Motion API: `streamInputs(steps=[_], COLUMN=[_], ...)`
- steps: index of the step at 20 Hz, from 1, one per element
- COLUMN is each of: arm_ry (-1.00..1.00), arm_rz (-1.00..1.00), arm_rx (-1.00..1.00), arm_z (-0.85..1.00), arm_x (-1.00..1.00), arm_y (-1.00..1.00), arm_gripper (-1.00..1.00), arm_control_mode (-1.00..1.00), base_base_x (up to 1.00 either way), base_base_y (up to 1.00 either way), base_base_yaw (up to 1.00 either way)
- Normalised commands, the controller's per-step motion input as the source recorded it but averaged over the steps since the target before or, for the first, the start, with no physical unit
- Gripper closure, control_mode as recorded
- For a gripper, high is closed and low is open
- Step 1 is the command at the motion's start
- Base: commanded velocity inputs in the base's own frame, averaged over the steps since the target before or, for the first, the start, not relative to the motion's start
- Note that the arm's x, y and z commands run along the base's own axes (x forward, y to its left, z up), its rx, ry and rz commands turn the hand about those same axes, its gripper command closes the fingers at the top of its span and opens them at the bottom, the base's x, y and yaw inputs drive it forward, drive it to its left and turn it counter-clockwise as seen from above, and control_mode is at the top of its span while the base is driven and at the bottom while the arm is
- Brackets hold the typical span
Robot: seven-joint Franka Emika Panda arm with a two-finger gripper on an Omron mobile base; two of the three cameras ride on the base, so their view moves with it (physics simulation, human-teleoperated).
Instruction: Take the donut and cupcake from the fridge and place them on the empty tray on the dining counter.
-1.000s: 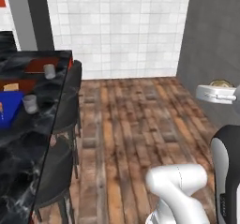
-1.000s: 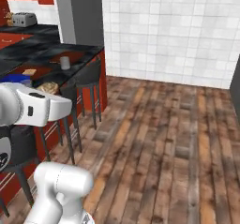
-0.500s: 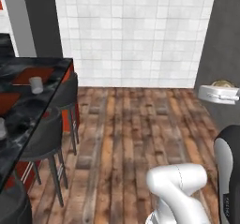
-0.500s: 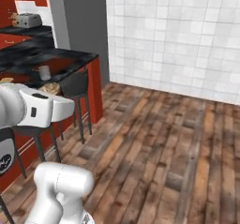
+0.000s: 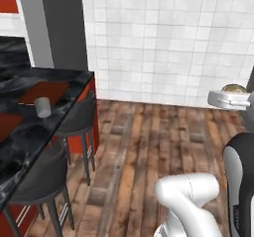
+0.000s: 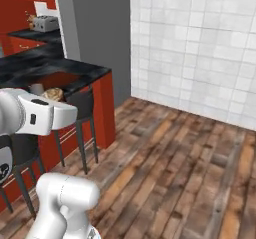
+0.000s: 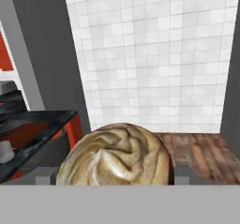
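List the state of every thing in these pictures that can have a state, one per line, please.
cupcake: upright, held off the floor between the gripper's fingers.
gripper: closed on the cupcake, jaws wide.
tray: flat on the counter; visible part bare.
cup: upright on the counter, beside the tray.
stool: standing, tucked at the counter's edge.

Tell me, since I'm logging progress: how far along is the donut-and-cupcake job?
Done: the small cupcake with the pale cream swirl top is out of the fridge. In hand: the gripper grips it, with the black marble dining counter close by. Left: setting it on the flat red-brown tray, which looks bare. Where the donut stands, these pictures don't settle.
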Motion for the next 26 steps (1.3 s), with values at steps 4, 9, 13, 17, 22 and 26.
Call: streamInputs(steps=[4, 9, 13, 17, 22, 26], arm_ry=[0.00, 0.00, 0.00, 0.00, 0.00, 0.00], arm_rz=[0.00, 0.00, 0.00, 0.00, 0.00, 0.00], arm_rx=[0.00, 0.00, 0.00, 0.00, 0.00, 0.00], arm_z=[0.00, 0.00, 0.00, 0.00, 0.00, 0.00], arm_x=[0.00, 0.00, 0.00, 0.00, 0.00, 0.00], arm_y=[0.00, 0.00, 0.00, 0.00, 0.00, 0.00], arm_gripper=[1.00, 1.00, 1.00, 1.00, 1.00, 1.00], arm_control_mode=[1.00, 1.00, 1.00, 1.00, 1.00, 1.00], base_base_x=[1.00, 0.48, 0.12, 0.00, 0.18, 0.35], base_base_y=[-0.13, -0.09, -0.03, -0.05, -0.73, -1.00], base_base_yaw=[0.62, 0.94, 1.00, 0.99, 0.54, 0.04])
